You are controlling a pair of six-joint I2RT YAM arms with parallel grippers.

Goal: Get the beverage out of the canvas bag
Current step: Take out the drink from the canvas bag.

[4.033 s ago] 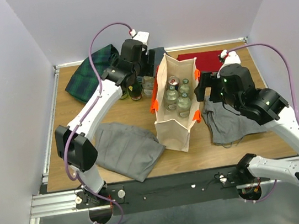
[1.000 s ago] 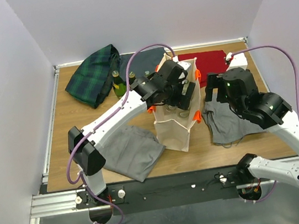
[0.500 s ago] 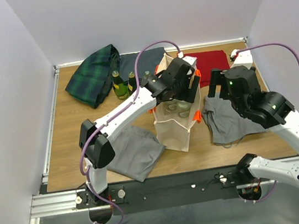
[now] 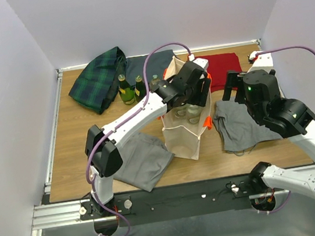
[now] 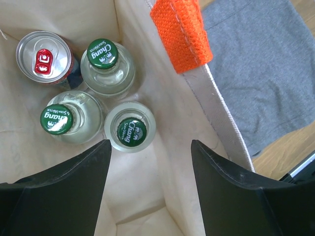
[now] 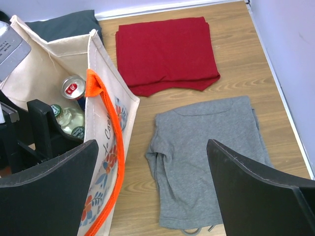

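The canvas bag (image 4: 184,138) stands upright mid-table, cream with orange handles (image 5: 181,34). Inside it, the left wrist view shows three clear beverage bottles with green caps (image 5: 131,132) (image 5: 56,119) (image 5: 102,53) and a silver can with a red tab (image 5: 41,57). My left gripper (image 5: 150,147) hangs in the bag's mouth, open, just right of the nearest bottle, with only the bag's lining between its fingers. My right gripper (image 6: 152,162) is open above the table, between the bag (image 6: 106,142) and a grey shirt, holding nothing.
A grey shirt (image 4: 243,123) lies right of the bag and a red cloth (image 4: 220,62) behind it. Another grey cloth (image 4: 134,159) lies front left. A plaid cloth (image 4: 99,79), a dark cloth (image 4: 150,66) and two green bottles (image 4: 125,90) sit at the back left.
My left arm swung from the back-left bottles to over the bag and dipped into its mouth, its jaws narrowing. My right gripper drew slightly back to the right.
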